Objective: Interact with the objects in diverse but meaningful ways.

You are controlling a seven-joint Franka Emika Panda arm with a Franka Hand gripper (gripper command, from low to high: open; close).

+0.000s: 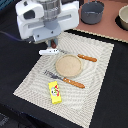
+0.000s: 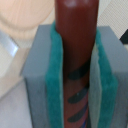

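In the wrist view a dark reddish-brown stick (image 2: 75, 40) with dark stripes stands between the teal pads (image 2: 53, 80) of my gripper (image 2: 76, 85), which is shut on it. In the exterior view the gripper (image 1: 51, 46) hangs well above the far left part of the placemat, with a white oblong piece (image 1: 48, 51) right under it; whether they touch I cannot tell. A yellow packet with red print (image 1: 55, 92) lies on the mat's near end. The red ball is out of view.
A round tan plate (image 1: 68, 65) sits mid-mat on the striped placemat (image 1: 95, 87). A wooden-handled knife (image 1: 87, 58) lies beyond it and a wooden-handled fork (image 1: 67, 80) in front. A grey pot stands at the back on the exterior view's right.
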